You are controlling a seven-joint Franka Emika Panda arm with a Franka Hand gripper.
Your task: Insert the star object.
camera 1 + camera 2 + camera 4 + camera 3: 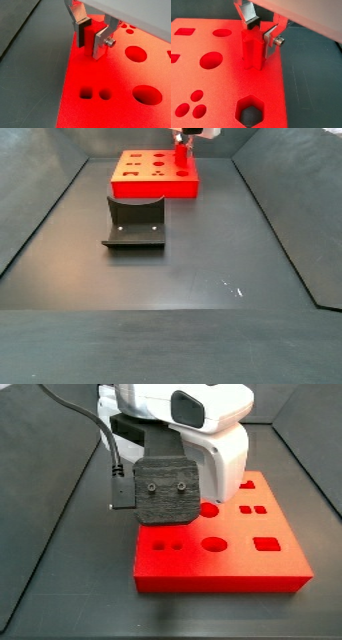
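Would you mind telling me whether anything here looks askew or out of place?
Nothing stands out. The claw holds the star object upright on the red block. The fixture stands apart on the floor.

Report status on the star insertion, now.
Gripper shut on the star object, over the red block. Peg upright, lower end at the block's top surface; seating unclear. Nothing in the way; fixture stands apart.
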